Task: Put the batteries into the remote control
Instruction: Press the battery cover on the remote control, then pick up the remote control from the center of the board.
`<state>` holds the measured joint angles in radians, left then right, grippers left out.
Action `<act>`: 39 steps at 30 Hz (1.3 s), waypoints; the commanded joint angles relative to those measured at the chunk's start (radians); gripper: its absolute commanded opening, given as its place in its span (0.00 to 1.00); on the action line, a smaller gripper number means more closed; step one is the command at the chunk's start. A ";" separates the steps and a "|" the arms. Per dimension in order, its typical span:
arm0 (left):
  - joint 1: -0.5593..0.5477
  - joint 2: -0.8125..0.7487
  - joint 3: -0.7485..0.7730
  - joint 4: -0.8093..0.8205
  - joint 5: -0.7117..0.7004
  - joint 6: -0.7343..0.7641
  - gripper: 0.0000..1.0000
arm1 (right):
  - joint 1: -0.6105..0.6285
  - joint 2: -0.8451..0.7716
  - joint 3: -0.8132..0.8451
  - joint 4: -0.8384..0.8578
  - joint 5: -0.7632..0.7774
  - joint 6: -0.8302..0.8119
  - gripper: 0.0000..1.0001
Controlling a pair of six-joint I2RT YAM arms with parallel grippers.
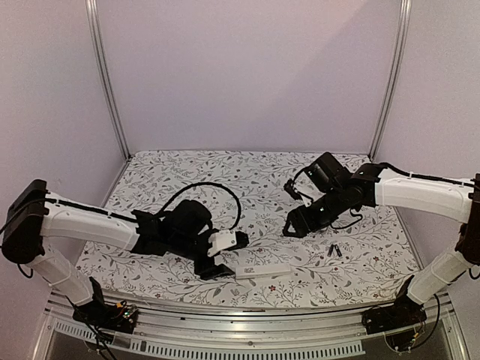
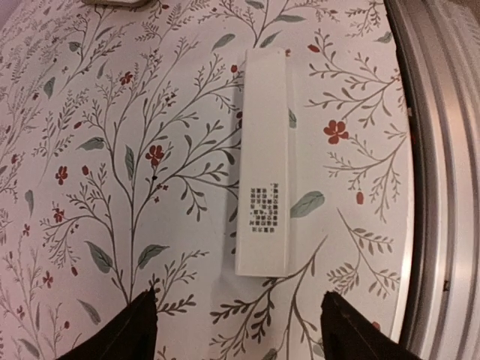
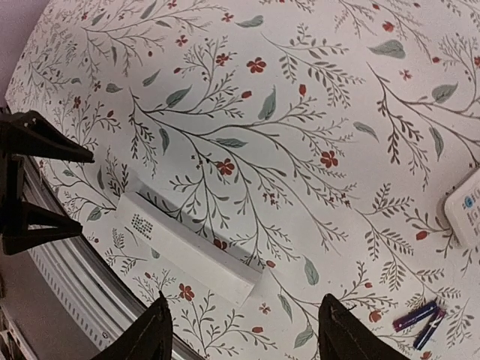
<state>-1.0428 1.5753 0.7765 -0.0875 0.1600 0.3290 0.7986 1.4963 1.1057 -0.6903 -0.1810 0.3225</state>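
A long white remote [image 1: 262, 270] lies near the table's front edge with its plain side and a small printed label up. It also shows in the left wrist view [image 2: 262, 161] and the right wrist view [image 3: 187, 251]. My left gripper [image 1: 214, 268] is open and empty just left of the remote's end, with its jaws wide apart [image 2: 244, 334]. Two small dark batteries [image 1: 334, 251] lie side by side on the cloth [image 3: 420, 321]. My right gripper [image 1: 296, 223] is open and empty [image 3: 244, 337], hovering above the cloth between the remote and the batteries.
The corner of a white rounded object shows at the right edge of the right wrist view. A metal rail [image 2: 442, 180] runs along the table's front edge, close to the long remote. A flowered cloth [image 1: 247, 180] covers the table.
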 commanded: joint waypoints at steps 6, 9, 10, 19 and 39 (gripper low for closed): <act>0.186 -0.491 -0.134 0.116 -0.037 -0.248 0.82 | 0.184 0.111 0.068 0.239 -0.115 -0.513 0.71; 0.221 -0.602 -0.195 0.185 -0.070 -0.289 0.87 | 0.236 0.195 0.114 0.230 -0.078 -0.661 0.79; 0.226 -0.625 -0.206 0.188 -0.084 -0.298 0.88 | 0.248 0.226 0.138 0.222 -0.066 -0.684 0.93; 0.246 -0.655 -0.225 0.167 -0.132 -0.325 0.88 | 0.315 0.453 0.260 0.173 -0.001 -0.788 0.99; 0.261 -0.638 -0.223 0.186 -0.125 -0.299 0.88 | 0.355 0.602 0.364 -0.020 0.111 -0.782 0.50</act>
<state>-0.7994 0.9356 0.5655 0.0780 0.0360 0.0223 1.1488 2.0846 1.4578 -0.6331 -0.1165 -0.4652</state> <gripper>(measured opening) 0.879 0.555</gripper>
